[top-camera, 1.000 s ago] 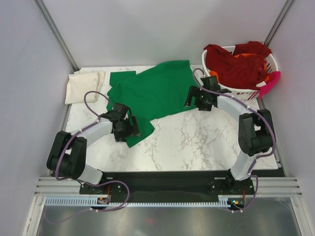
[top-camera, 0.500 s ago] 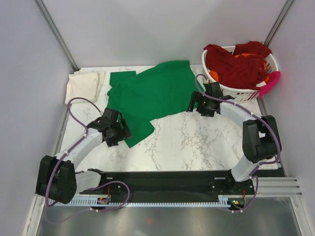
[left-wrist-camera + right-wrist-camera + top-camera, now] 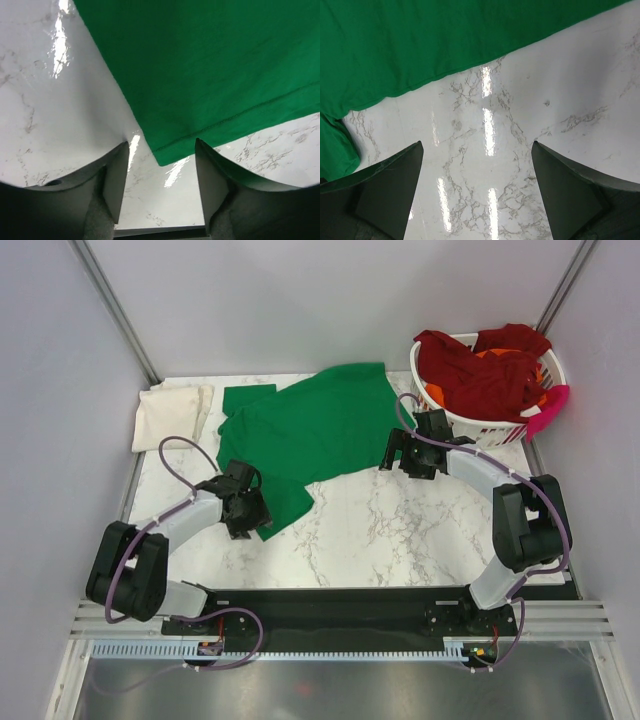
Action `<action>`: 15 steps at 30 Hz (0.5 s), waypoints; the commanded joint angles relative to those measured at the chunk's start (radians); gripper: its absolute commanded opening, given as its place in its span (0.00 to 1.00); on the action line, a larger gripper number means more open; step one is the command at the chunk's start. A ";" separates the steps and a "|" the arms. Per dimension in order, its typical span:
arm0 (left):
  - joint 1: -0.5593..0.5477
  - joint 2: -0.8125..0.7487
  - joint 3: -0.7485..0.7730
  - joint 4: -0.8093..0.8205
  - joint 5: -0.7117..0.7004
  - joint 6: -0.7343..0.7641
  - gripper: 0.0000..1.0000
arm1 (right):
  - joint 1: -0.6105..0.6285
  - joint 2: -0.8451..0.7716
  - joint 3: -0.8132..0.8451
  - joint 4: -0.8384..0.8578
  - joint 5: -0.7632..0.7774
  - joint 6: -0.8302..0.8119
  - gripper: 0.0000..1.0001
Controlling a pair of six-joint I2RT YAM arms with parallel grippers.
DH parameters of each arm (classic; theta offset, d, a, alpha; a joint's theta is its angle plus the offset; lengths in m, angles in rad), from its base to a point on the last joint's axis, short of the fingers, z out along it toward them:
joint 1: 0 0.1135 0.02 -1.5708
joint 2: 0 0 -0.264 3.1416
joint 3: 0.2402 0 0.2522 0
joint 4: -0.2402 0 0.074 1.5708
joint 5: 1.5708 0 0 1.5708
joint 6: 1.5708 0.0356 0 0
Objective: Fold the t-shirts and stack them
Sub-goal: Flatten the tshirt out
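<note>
In the past half second the left arm has tucked its elbow in and nudged the left hand (image 3: 245, 508) rightward to the lower-left corner of the bright green short-sleeved cloth t-shirt (image 3: 310, 430), which lies spread across the upper centre of the white marble tabletop (image 3: 400, 530). The right hand (image 3: 412, 452) has barely shifted, at the shirt's right edge. For a clean fold, each hand should probably pinch hem only (not marble) and the two lift together, so the cloth does not bunch. In the left wrist view the fingers (image 3: 117, 175) stand apart, framing the hem corner and gripping nothing. The right hand gapes wider over bare marble just beside the cloth, also empty. A cream folded cloth t-shirt (image 3: 172, 412) lies upper left. Dark red cloth shirts (image 3: 480, 370) fill the white slatted plastic basket (image 3: 490, 428) upper right.
</note>
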 commanded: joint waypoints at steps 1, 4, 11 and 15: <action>-0.020 0.103 -0.030 0.144 0.025 -0.042 0.61 | -0.002 -0.027 -0.007 0.036 -0.001 -0.019 0.98; -0.023 0.117 -0.024 0.161 0.027 -0.031 0.24 | -0.002 -0.024 -0.011 0.037 0.004 -0.024 0.98; -0.022 0.074 -0.021 0.149 0.012 0.007 0.02 | -0.008 -0.003 -0.016 0.048 0.012 -0.024 0.98; -0.008 -0.045 -0.020 0.071 0.002 -0.010 0.02 | -0.017 -0.004 -0.013 0.049 0.047 -0.015 0.98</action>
